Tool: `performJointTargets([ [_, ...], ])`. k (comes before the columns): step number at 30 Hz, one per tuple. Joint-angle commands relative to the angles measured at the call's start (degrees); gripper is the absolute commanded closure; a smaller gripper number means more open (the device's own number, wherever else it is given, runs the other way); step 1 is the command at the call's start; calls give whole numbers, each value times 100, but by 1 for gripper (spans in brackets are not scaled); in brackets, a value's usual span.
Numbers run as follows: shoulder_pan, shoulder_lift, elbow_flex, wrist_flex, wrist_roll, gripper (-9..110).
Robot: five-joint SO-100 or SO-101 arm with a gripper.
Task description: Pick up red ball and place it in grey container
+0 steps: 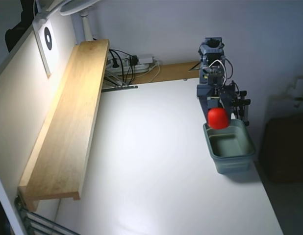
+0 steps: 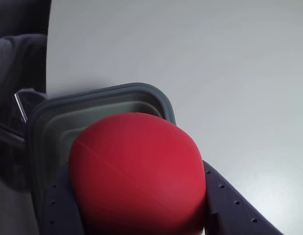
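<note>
Smooth red ball (image 2: pixel 137 171) in gripper (image 2: pixel 141 205) (dotted pads), over thick-rimmed grey container (image 2: pixel 100 95)

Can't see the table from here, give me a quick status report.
Gripper shut on red ball, fingers either side. Ball above grey container, near its arm-side rim. Container empty, nothing in the way.

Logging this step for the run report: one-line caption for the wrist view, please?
Gripper holds the red ball over the open grey container, not yet released.
</note>
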Motion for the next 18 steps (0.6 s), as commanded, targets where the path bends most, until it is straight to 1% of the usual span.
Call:
performJointTargets([
  [1, -166, 151, -338, 111, 9, 78],
  [4, -166, 151, -338, 111, 9, 78],
  [5, -166, 151, -338, 111, 9, 63],
  [18, -166, 151, -338, 111, 9, 63],
])
